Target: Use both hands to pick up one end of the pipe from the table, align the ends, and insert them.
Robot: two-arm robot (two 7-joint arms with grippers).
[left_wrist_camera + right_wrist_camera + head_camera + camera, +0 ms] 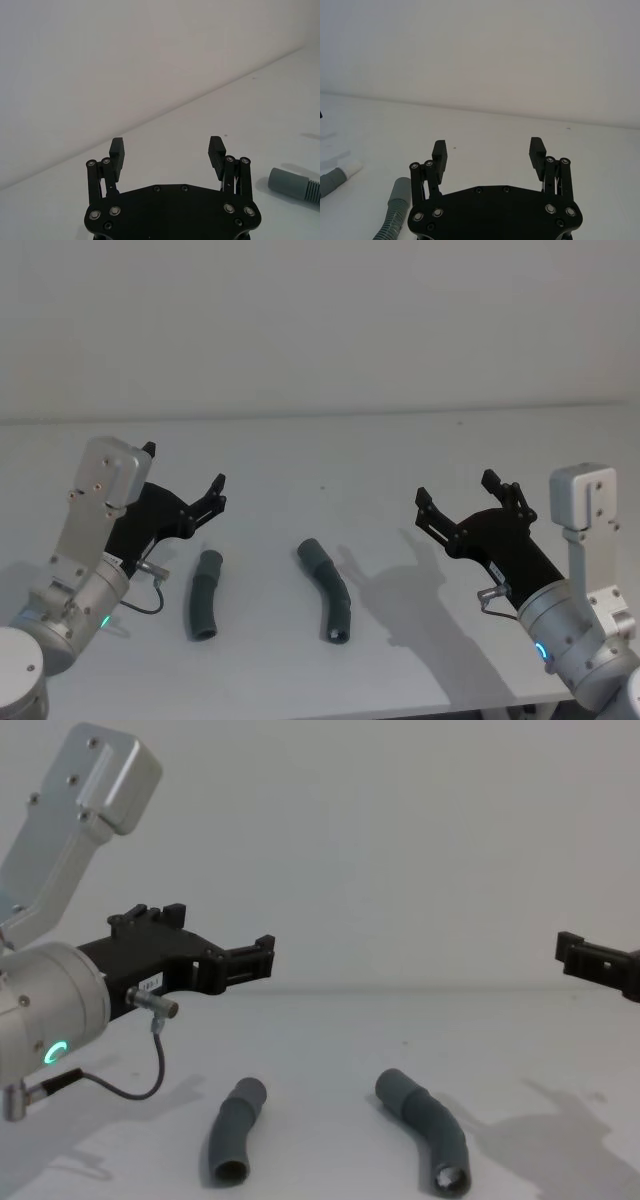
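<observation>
Two dark grey ribbed pipe pieces lie apart on the white table (pixel 330 450). The left piece (pixel 205 595) (pixel 236 1130) shows a hollow cuff toward me. The right piece (pixel 328 590) (pixel 425 1130) is bent, its near end open. My left gripper (pixel 185 468) (pixel 225 935) (pixel 166 150) hovers open above and behind the left piece, holding nothing. My right gripper (pixel 456 488) (pixel 487 150) (pixel 575 950) hovers open to the right of the right piece, also holding nothing. In the right wrist view one piece (pixel 337 177) ends in a white spigot tip beside the other piece (pixel 395 210). A grey cuff (pixel 292 183) shows in the left wrist view.
A plain white wall (pixel 320 320) rises behind the table's far edge. A thin black cable (pixel 130 1085) loops under the left wrist. Bare tabletop stretches between and behind the two pieces.
</observation>
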